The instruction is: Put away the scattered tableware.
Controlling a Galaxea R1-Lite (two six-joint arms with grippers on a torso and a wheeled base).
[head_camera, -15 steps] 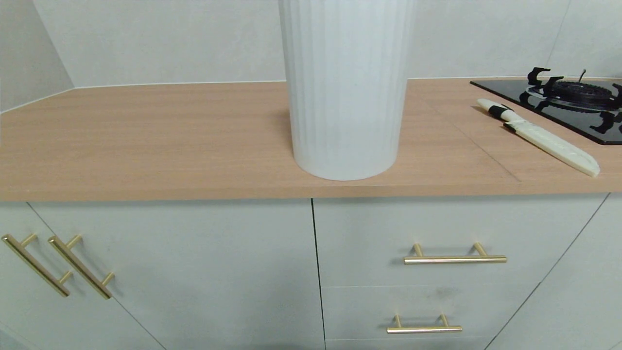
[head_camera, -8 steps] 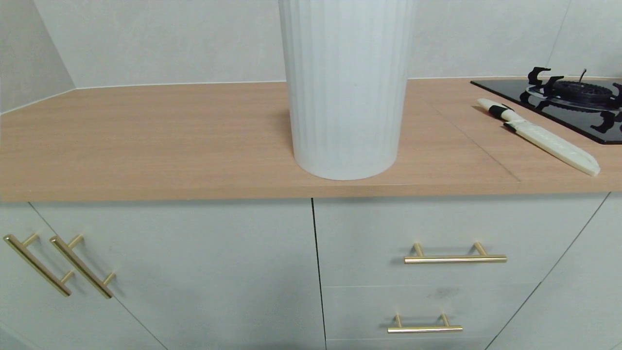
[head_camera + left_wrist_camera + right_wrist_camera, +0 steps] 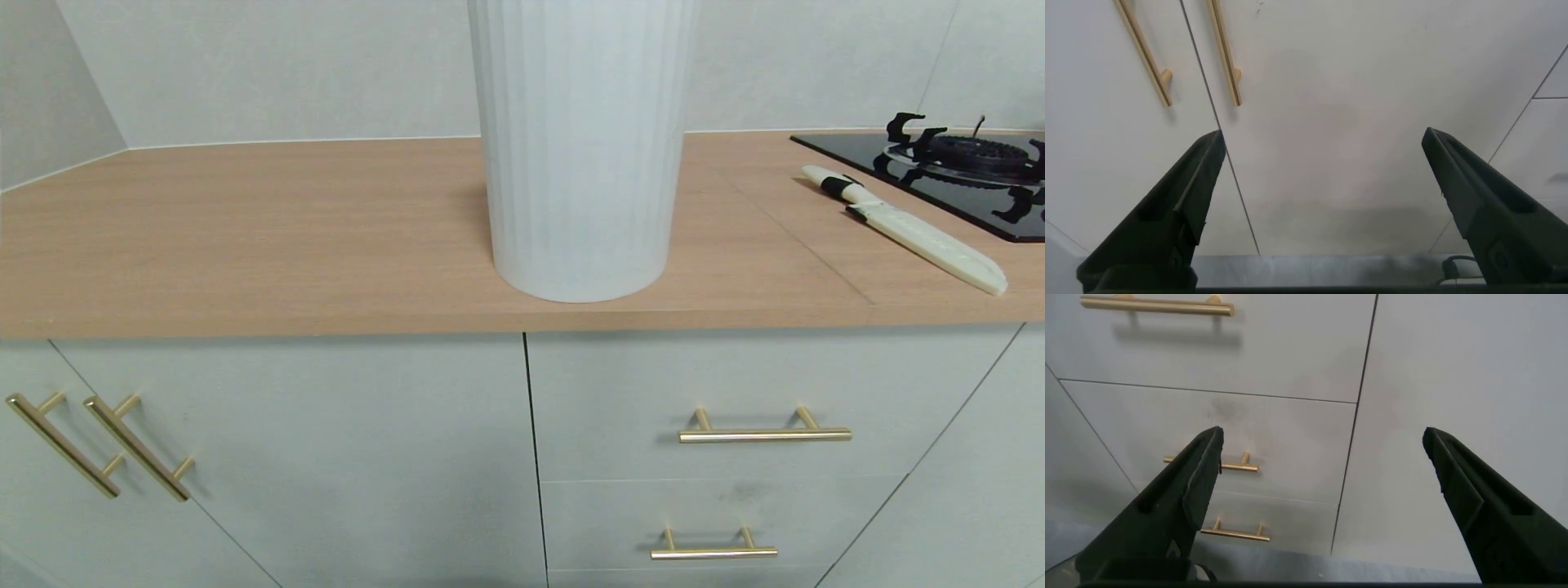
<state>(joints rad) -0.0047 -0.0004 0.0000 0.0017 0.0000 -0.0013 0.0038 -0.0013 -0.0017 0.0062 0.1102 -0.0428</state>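
Note:
A white knife [image 3: 904, 231] with a black band on its handle lies on the wooden countertop [image 3: 245, 237] at the right, beside the stove. A tall white ribbed container [image 3: 581, 147] stands near the counter's front edge at the middle. My left gripper [image 3: 1323, 143] is open, low down, facing white cabinet doors with two brass handles [image 3: 1147, 53]. My right gripper [image 3: 1323, 441] is open too, facing the drawer fronts with brass handles [image 3: 1159, 305]. Nothing is between either pair of fingers.
A black gas stove [image 3: 963, 167] sits at the counter's far right. Below the counter are cabinet doors [image 3: 286, 457] on the left and stacked drawers [image 3: 735, 408] on the right. The counter's left half is bare wood.

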